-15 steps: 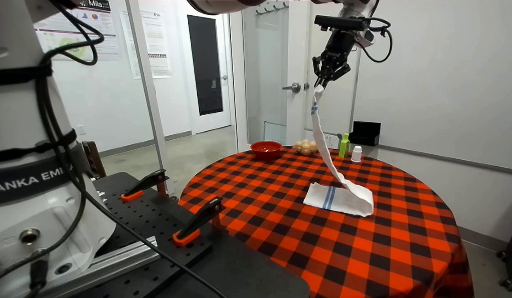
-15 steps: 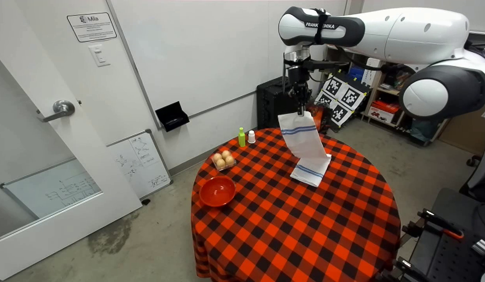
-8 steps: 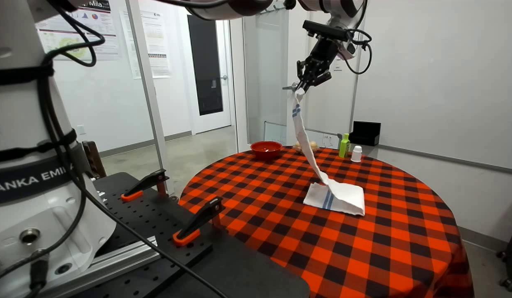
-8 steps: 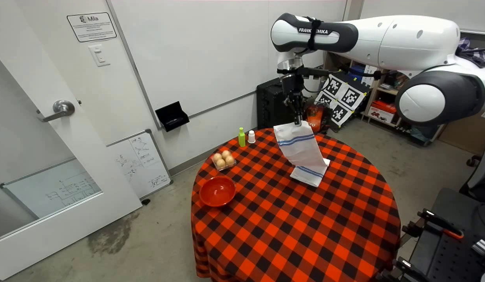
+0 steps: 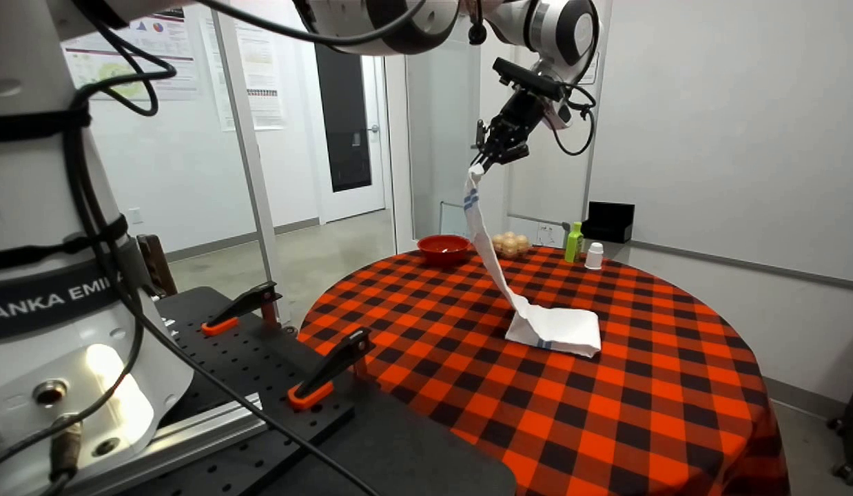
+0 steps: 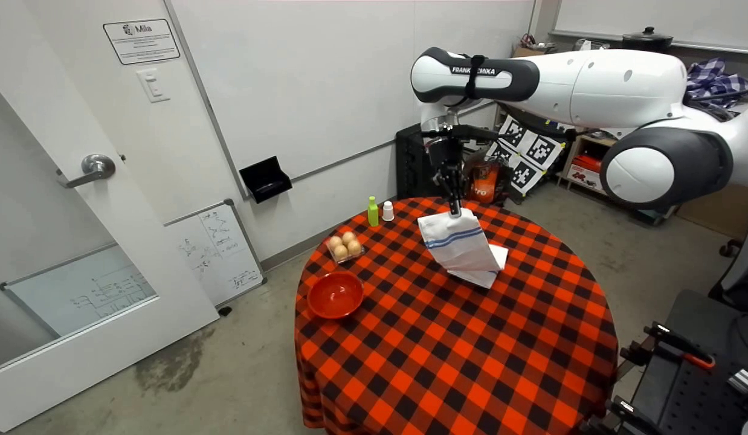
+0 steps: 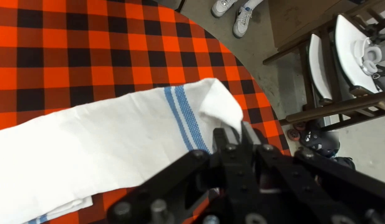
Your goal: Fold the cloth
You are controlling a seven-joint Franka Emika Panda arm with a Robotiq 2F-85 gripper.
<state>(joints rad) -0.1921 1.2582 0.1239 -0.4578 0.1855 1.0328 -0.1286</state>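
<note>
The blue-striped white dish towel (image 7: 118, 137) hangs from the fingers (image 7: 221, 138), which are clamped together on its short end, just past the blue stripes (image 7: 190, 118); below them it slopes down to the checked worktop (image 6: 440, 350), where its lower part lies doubled over. It looks thin, limp and light, with nothing to break and a woven face that should not slip easily. The short edge seems the place to pinch it; near its middle would likely let the end fall squarer than a corner hold, and the flap (image 7: 224, 105) curled against the fingers may leave a crease. Well apart from the fingers, a red bowl (image 6: 333, 313) and light-brown eggs (image 6: 342, 249) show no legible label. Above the fingers, the robot arm (image 6: 622, 90) bears "FRANK" and "EMIKA" either side of a black strap (image 6: 474, 75); farther off, a wall sign (image 6: 141, 42) says "Mila", its fine print too small to read.
</note>
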